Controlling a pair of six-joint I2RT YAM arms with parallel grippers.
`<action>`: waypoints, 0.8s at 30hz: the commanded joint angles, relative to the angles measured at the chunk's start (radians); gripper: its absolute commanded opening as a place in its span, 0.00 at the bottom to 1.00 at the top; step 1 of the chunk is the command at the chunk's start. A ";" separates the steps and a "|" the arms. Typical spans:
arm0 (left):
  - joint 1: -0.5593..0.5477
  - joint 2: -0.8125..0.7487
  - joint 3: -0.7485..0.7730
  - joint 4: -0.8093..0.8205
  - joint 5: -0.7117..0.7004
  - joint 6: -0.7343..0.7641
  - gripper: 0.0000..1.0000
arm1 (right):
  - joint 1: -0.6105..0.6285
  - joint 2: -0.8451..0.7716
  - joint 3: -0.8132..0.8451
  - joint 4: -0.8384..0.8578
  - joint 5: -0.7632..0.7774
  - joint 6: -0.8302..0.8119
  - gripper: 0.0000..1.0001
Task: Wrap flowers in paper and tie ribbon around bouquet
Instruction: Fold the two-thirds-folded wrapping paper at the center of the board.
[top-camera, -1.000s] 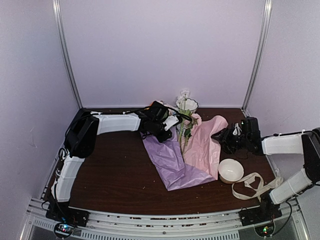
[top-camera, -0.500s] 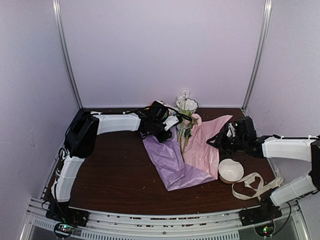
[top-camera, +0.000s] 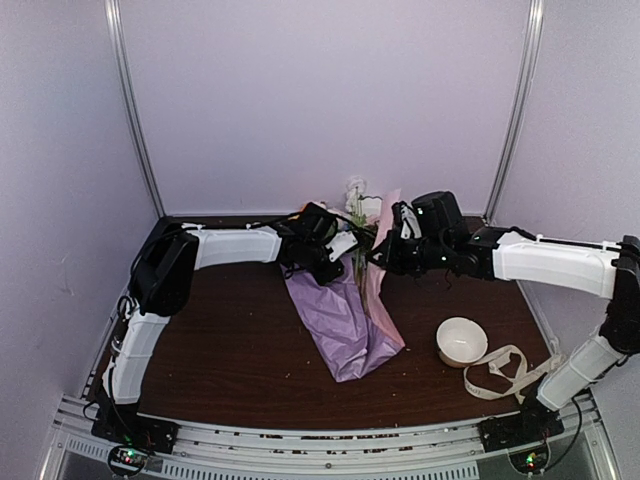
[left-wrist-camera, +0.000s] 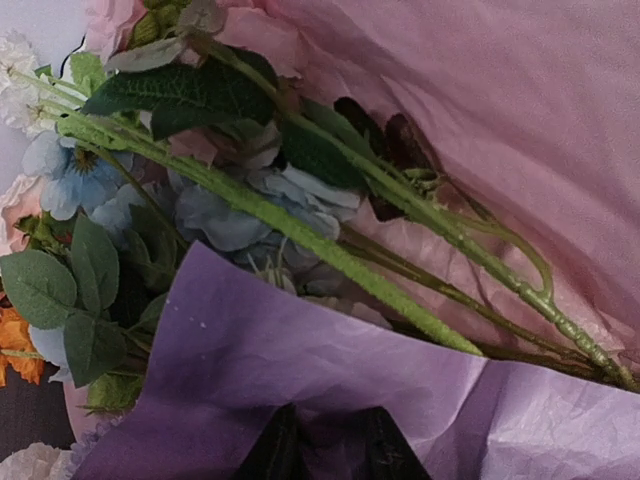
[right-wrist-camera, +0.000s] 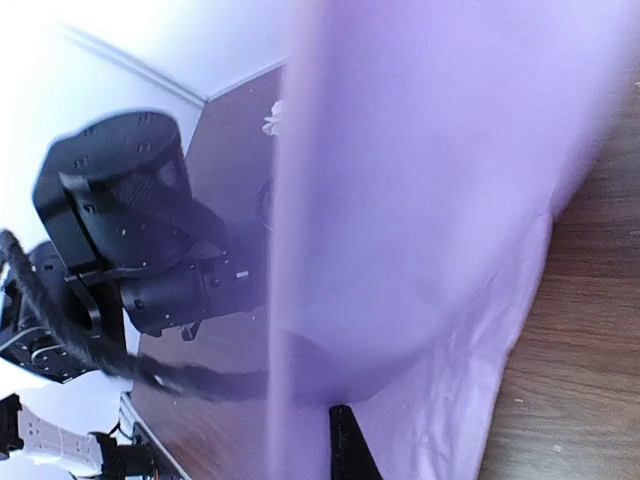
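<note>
Our right gripper (top-camera: 380, 255) is clamped shut on the pink edge of the paper (top-camera: 345, 330), holding that flap up on edge; in the right wrist view the sheet fills nearly everything in front of the fingers. The flowers (top-camera: 358, 200) lie just to the left of this gripper, between it and our left gripper (top-camera: 335, 268). Their stems run lengthwise from the blooms on the far side back toward us, along the fold where the lifted flap meets the flat purple part. So we judge the next move to be a sweep across that axis, leftward over the stems, and the right arm is the one placed for it. The left gripper sits at the purple edge with its jaws a little apart and paper draped over them; we cannot tell if it actually grips. The ribbon (top-camera: 505, 370) lies near the white bowl, untouched.
</note>
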 joint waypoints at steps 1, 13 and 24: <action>0.002 0.040 0.016 -0.021 0.027 0.001 0.26 | 0.044 0.126 0.056 0.087 -0.106 0.011 0.00; 0.138 -0.007 -0.093 0.195 0.396 -0.257 0.35 | 0.063 0.333 0.025 0.212 -0.161 0.064 0.00; 0.167 -0.112 -0.138 0.290 0.495 -0.305 0.41 | 0.086 0.493 0.117 0.042 -0.110 0.014 0.00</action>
